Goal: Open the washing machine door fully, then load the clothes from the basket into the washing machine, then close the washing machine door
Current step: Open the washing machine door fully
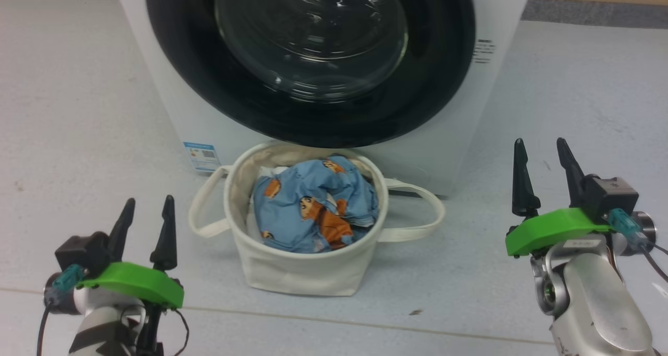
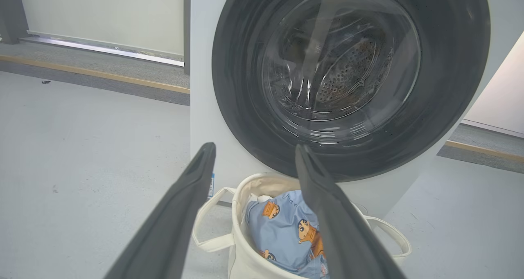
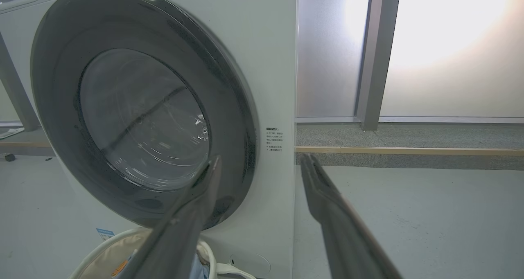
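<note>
**Nothing begun: all staged for the first pull**

Head view: The big white front-loading washing machine (image 1: 156,95) stands on the pale grey floor (image 1: 78,84). Its large round door of glossy black rim and bulging clear glass (image 1: 313,129) lies flush against the front, so I judge the opening step not yet done. The small round cream canvas basket with two looped handles (image 1: 297,272) sits on the floor just before the machine's base, under the door's lower edge and near a small blue sticker (image 1: 201,156). That placing likely keeps the carry into the drum short. In the basket, the light blue cotton clothes printed with orange-and-brown cartoon boys (image 1: 313,210) are bunched into a crumpled heap near the rim, with a bit of white padding (image 1: 271,172) behind them. The left gripper (image 1: 148,200) and right gripper (image 1: 539,142) flank the basket, well apart from it. Their dark fingers are spread and hold nothing, which reads as a ready stance that leaves the door's path free.

Left wrist view: The spread fingers (image 2: 176,213) frame the basket and the door's lower rim. Through the glass the perforated steel drum looks empty.

Right wrist view: The spread fingers (image 3: 339,221) point at the door's right rim and the machine's front corner, beside a small printed label (image 3: 273,140). Where the door's catch sits I cannot tell.
</note>
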`<state>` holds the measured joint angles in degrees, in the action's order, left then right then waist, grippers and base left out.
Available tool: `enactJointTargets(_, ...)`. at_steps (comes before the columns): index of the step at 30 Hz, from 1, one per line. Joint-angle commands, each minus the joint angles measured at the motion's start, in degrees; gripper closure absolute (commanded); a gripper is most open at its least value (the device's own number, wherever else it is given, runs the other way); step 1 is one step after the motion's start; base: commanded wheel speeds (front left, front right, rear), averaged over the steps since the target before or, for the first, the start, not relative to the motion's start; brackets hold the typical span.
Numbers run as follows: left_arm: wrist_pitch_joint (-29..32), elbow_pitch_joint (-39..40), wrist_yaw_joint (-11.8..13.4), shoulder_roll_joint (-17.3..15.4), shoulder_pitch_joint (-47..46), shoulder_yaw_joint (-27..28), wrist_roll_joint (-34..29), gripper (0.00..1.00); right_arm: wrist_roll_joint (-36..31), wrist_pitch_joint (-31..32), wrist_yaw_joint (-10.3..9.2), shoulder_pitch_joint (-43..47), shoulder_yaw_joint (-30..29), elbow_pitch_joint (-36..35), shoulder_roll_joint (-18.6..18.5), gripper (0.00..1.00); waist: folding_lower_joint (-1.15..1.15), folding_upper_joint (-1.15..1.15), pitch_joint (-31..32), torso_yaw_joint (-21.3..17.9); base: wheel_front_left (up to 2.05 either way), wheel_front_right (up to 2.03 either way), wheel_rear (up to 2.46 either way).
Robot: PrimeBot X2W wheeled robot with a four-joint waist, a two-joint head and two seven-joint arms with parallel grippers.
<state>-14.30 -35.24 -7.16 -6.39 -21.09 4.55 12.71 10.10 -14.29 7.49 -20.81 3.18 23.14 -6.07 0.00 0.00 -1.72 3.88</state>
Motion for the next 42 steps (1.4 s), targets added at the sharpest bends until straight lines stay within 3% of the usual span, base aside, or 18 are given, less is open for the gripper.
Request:
enactJointTargets(1, -0.70, 1.71, -0.32, -1.46, -2.08, 0.94, 0.89, 0.00, -0.14, -0.71, 0.00, -1.12, 1.13, -2.06, 0.18, 0.00, 0.00, 0.00, -0.10, 0.04, 1.08, 1.08, -2.16)
enactJointTargets(11, -0.70, 2.19, -0.33, -2.34, -1.87, -1.25, 2.54, 0.00, -0.10, -0.71, 0.00, -1.16, 0.83, -2.18, 0.44, 0.00, 0.00, 0.00, -0.36, 0.11, 0.64, 0.64, -1.29)
enactJointTargets(26, -0.70, 3.06, -0.33, -2.38, -1.47, -1.13, 2.56, 0.00, -0.15, -0.71, 0.00, -1.04, 0.01, -2.14, 0.58, 0.00, 0.00, 0.00, -0.63, 0.04, 0.04, 0.04, -0.07)
enactJointTargets(42, -0.70, 4.39, -0.05, 0.77, -1.22, 1.45, 3.10, 0.00, 0.67, -0.71, 0.00, -3.07, -2.81, -1.93, 0.80, 0.00, 0.00, 0.00, -4.63, 1.83, 0.00, 0.00, 0.00)
